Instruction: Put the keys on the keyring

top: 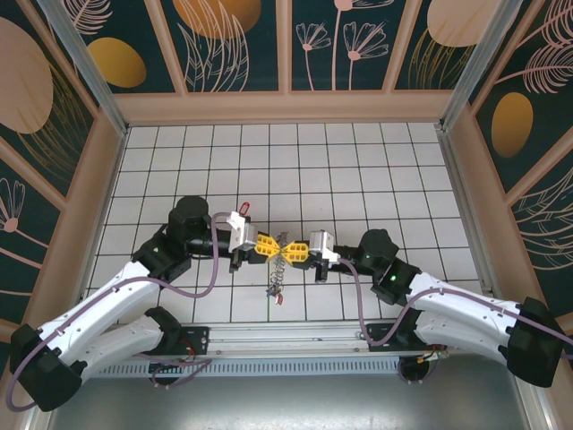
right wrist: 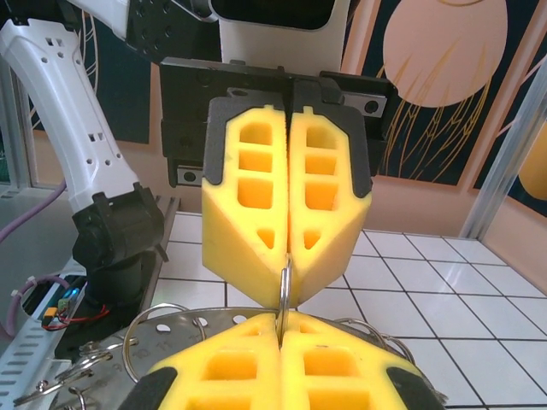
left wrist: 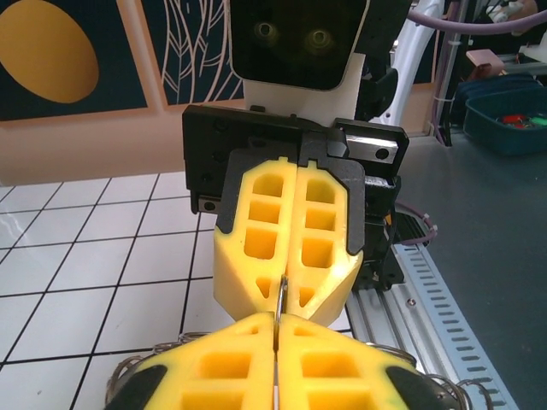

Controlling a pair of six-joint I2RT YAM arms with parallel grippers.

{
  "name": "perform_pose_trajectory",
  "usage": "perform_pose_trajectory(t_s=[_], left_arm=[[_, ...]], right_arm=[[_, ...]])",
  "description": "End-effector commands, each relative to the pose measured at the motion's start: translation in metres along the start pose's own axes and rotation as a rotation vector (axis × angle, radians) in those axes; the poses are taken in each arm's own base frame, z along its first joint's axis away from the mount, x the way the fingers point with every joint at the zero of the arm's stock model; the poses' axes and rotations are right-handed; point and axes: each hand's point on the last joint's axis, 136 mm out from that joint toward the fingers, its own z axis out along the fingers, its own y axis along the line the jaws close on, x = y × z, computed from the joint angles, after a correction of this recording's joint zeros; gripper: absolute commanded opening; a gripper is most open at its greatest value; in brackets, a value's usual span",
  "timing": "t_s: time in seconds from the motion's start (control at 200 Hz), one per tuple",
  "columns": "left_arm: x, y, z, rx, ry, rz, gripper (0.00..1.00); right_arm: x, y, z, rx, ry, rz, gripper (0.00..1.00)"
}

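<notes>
Position: left gripper (top: 271, 245) and right gripper (top: 294, 250) meet tip to tip above the middle of the surface (top: 358, 179). The yellow fingers (right wrist: 248, 205) of both are closed on one thin wire loop (right wrist: 286, 286) of the keyring (top: 279, 273), which hangs beneath them.

Handling, as judged: light, rigid, slick metal. The loop may pivot or slip, and the flat rim offers a firmer hold.

Clearance: open tile all round, walls well apart.

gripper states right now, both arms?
Left gripper: shut on the keyring, pinching one thin wire loop of it.
Right gripper: shut on the keyring, same loop, tip to tip with the left.
</notes>
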Motion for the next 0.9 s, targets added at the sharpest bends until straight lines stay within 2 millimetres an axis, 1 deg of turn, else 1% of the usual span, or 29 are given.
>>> perform_pose_trajectory(t_s=[0.0, 0.05, 0.12, 0.165, 0.195, 0.32, 0.395, 0.435, 0.465, 0.485, 0.521, 0.601, 0.631, 0.671, 0.701, 0.731, 0.821, 0.896], left_arm=[[-0.007, -0.005, 0.001, 0.037, -0.017, 0.009, 0.14], [-0.008, -0.006, 0.001, 0.049, -0.021, 0.003, 0.16], [-0.007, -0.008, 0.002, 0.064, -0.023, 0.001, 0.16], [-0.007, -0.009, 0.002, 0.069, -0.022, 0.001, 0.08], [-0.006, -0.010, 0.002, 0.075, -0.020, 0.005, 0.00], [-0.005, -0.010, 0.001, 0.070, -0.009, 0.026, 0.00], [-0.006, -0.005, -0.001, 0.028, -0.001, 0.043, 0.00], [-0.007, -0.003, -0.003, 0.000, 0.007, 0.059, 0.00], [-0.006, 0.000, -0.005, -0.022, 0.019, 0.068, 0.00], [-0.006, 0.001, -0.006, -0.037, 0.029, 0.075, 0.00], [-0.004, 0.005, -0.008, -0.073, 0.054, 0.080, 0.00], [0.004, 0.017, -0.015, -0.163, 0.125, 0.086, 0.00], [0.008, 0.024, -0.019, -0.215, 0.155, 0.085, 0.00], [0.013, 0.035, -0.025, -0.296, 0.188, 0.075, 0.00], [0.018, 0.039, -0.029, -0.332, 0.211, 0.080, 0.00], [0.022, 0.043, -0.033, -0.369, 0.230, 0.088, 0.00], [0.024, 0.050, -0.045, -0.460, 0.240, 0.116, 0.00], [0.024, 0.056, -0.055, -0.538, 0.247, 0.122, 0.00]], right_arm=[[-0.028, 0.005, 0.000, -0.023, -0.106, -0.046, 0.00], [-0.026, 0.004, 0.000, -0.022, -0.103, -0.046, 0.00], [-0.026, 0.004, 0.000, -0.017, -0.105, -0.048, 0.00], [-0.027, 0.004, -0.001, -0.017, -0.105, -0.049, 0.00], [-0.026, 0.004, 0.000, -0.018, -0.103, -0.047, 0.00], [-0.026, 0.004, -0.001, -0.014, -0.105, -0.049, 0.00], [-0.022, 0.002, -0.001, -0.004, -0.084, -0.047, 0.00], [-0.016, 0.001, 0.000, 0.001, -0.058, -0.044, 0.00], [-0.011, 0.000, 0.001, 0.008, -0.036, -0.041, 0.12], [-0.008, -0.001, 0.001, 0.013, -0.021, -0.040, 0.18], [-0.002, -0.003, 0.001, 0.026, 0.006, -0.039, 0.23], [0.009, -0.007, -0.001, 0.053, 0.059, -0.052, 0.29], [0.013, -0.010, -0.002, 0.068, 0.076, -0.060, 0.30], [0.014, -0.011, -0.004, 0.082, 0.082, -0.073, 0.31], [0.013, -0.013, -0.006, 0.094, 0.078, -0.084, 0.32], [0.012, -0.015, -0.008, 0.115, 0.070, -0.093, 0.35], [0.009, -0.030, -0.015, 0.202, 0.045, -0.097, 0.47], [0.010, -0.051, -0.021, 0.305, 0.053, -0.055, 0.50]])
